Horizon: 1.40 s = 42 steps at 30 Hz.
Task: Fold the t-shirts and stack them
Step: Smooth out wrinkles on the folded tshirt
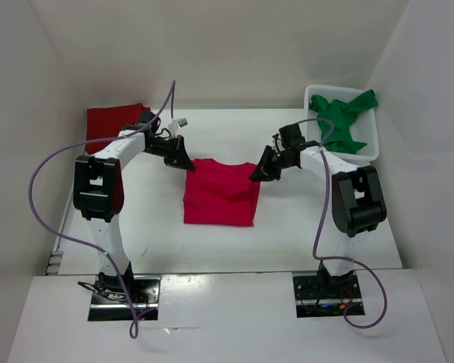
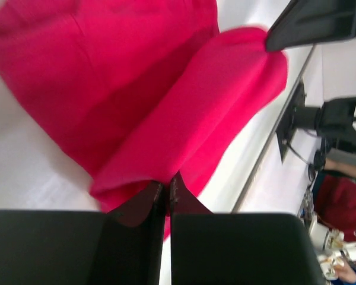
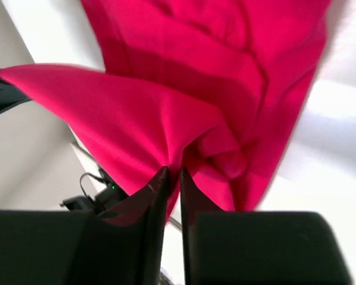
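Sagging in folds, the crimson t-shirt (image 1: 219, 198) looks creased

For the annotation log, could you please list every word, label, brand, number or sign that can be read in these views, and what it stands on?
None can be read.
The crimson shirt, the dark red shirt, the green shirt and the white basket show no print.
The clutter at the lower right of the left wrist view is too blurred to tell whether it carries any text.
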Tool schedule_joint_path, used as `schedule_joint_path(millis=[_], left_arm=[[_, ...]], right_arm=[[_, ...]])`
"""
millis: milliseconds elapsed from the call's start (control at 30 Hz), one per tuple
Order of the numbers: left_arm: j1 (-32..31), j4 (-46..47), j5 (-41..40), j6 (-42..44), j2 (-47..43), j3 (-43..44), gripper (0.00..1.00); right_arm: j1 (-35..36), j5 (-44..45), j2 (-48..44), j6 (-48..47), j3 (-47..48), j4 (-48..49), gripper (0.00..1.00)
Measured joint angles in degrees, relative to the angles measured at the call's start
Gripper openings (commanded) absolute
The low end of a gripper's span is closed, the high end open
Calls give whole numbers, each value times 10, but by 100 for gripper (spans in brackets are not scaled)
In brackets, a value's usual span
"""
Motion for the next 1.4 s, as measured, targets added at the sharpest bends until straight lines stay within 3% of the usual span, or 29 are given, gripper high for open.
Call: schedule_joint_path(millis=[200, 233, 267, 400, 467, 533, 633, 967, 1167, 1267, 1367, 1400], left_arm=[[7, 37, -3, -30, 43, 61, 26], [8, 42, -6, -35, 53, 75, 39], [10, 49, -11, -37, 63, 86, 44], [19, 63, -37, -35, 96, 115, 53], [23, 61, -49, -30, 101, 117, 56], [28, 57, -60, -15, 101, 115, 62], [33, 68, -79, 11, 87, 94, 67], [-7, 76, -142, 71, 75, 76, 68], [-10, 90, -151, 71, 78, 76, 68], [-12, 93, -151, 71, 84, 76, 62], [-21, 94, -151, 72, 89, 73, 45], [-24, 95, -150, 73, 91, 72, 45]], right_arm=[[-14, 23, 40, 21, 20, 32, 30], [-16, 29, 42, 25, 27, 38, 32], [-17, 34, 43, 26, 35, 43, 33], [-17, 66, 41, 12, 74, 65, 51], [-17, 77, 30, -6, 78, 73, 66], [-17, 81, 16, -28, 75, 74, 75], [-11, 94, -9, -60, 55, 75, 80], [93, 164, 18, -125, 49, 65, 83], [93, 196, 57, -133, 50, 61, 83], [92, 208, 71, -139, 65, 56, 83], [92, 215, 83, -147, 78, 56, 77], [92, 217, 85, -149, 78, 56, 77]])
